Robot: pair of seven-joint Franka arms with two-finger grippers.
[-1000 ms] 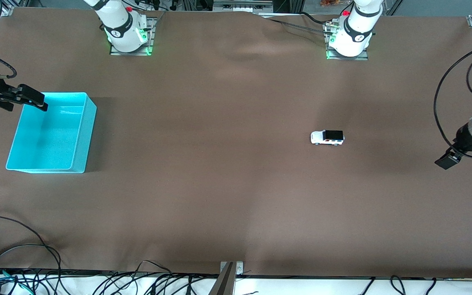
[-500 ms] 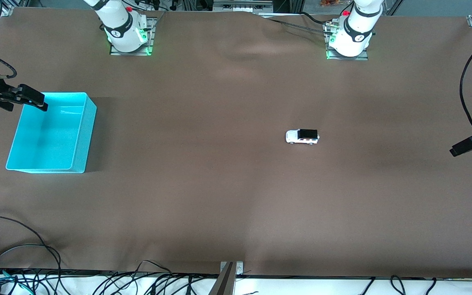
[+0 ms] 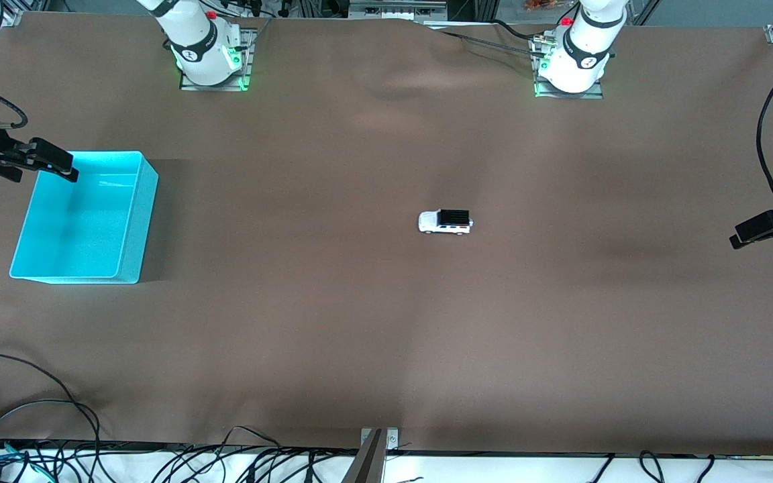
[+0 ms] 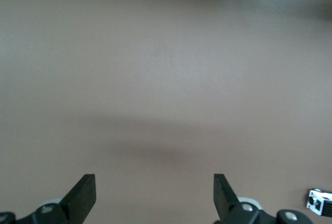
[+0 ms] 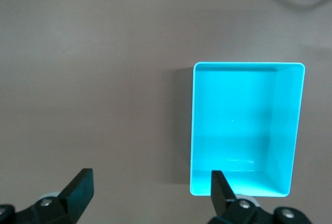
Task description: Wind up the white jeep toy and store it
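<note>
The white jeep toy (image 3: 445,221) has rolled from my left arm's end to mid-table, heading for the turquoise bin (image 3: 147,201). My left gripper (image 4: 154,195) and right gripper (image 5: 149,193), both spread empty, wait at either end, so winding looks done; storing remains.

**Cut off at the edges**

The left wrist view clips the white jeep toy (image 4: 320,202) at its border, showing only one end. From the front, both arms run out of frame, leaving each hand only partly seen.
</note>
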